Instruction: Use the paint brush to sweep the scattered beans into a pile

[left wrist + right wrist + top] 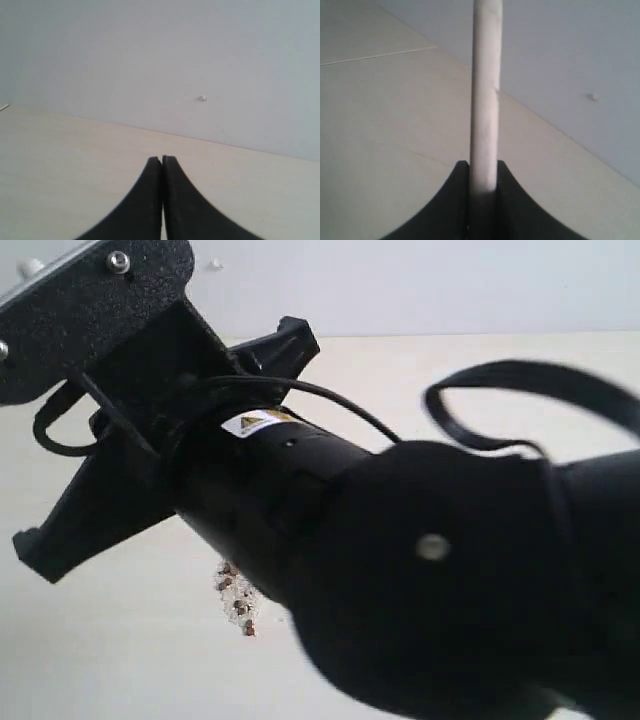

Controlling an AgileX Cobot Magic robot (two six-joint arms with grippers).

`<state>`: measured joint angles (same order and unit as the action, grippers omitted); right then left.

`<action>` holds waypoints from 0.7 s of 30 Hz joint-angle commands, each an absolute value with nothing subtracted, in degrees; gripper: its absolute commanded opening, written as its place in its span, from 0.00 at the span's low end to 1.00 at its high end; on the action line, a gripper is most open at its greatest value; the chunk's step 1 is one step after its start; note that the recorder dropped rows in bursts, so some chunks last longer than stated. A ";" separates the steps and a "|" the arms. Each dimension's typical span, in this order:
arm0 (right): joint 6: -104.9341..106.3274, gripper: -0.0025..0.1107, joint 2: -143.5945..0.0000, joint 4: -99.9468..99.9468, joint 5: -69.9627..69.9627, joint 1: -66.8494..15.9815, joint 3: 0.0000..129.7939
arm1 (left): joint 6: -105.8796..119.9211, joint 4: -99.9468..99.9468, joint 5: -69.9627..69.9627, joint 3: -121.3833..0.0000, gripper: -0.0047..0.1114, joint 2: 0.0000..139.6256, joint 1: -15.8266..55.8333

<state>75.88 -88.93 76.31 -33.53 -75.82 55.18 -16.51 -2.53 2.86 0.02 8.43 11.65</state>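
Note:
The paint brush shows only as its pale handle (485, 100), seen edge-on in the right wrist view and running straight out from my right gripper (483, 165), which is shut on it. Its bristles and ferrule are out of view. A small patch of reddish-brown beans (237, 598) with off-white crumbs lies on the pale table, showing just past the edge of a big black arm (400, 570) that fills most of the exterior view and hides whatever lies behind it. My left gripper (162, 159) is shut with nothing between its fingers, hovering over bare table.
The pale table (120, 660) runs back to a white wall (150, 60) bearing a small white speck (202, 98). A thin seam line (380, 55) crosses the table in the right wrist view. A black cable (520, 375) loops above the arm.

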 commanded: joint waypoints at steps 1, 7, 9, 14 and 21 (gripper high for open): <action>64.00 0.02 -83.20 54.71 -23.90 -75.12 48.80 | -16.76 -2.33 2.78 0.00 0.04 8.07 11.98; 32.14 0.02 -82.06 20.05 -26.82 -74.17 41.85 | -16.76 -2.33 2.78 0.00 0.04 8.07 11.98; 18.94 0.02 -83.00 5.76 -31.92 -72.49 39.32 | -16.76 -2.33 2.78 0.00 0.04 8.07 11.98; -3.32 0.02 -86.64 -17.35 -54.30 -64.08 32.63 | -16.76 -2.33 2.78 0.00 0.04 8.07 11.98; -11.48 0.02 -94.66 -19.77 -69.96 -57.27 28.26 | -16.76 -2.33 2.78 0.00 0.04 8.07 11.98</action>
<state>-7.54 -91.71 -17.15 -62.81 -59.08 28.90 -16.51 -2.53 2.86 0.02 8.43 11.65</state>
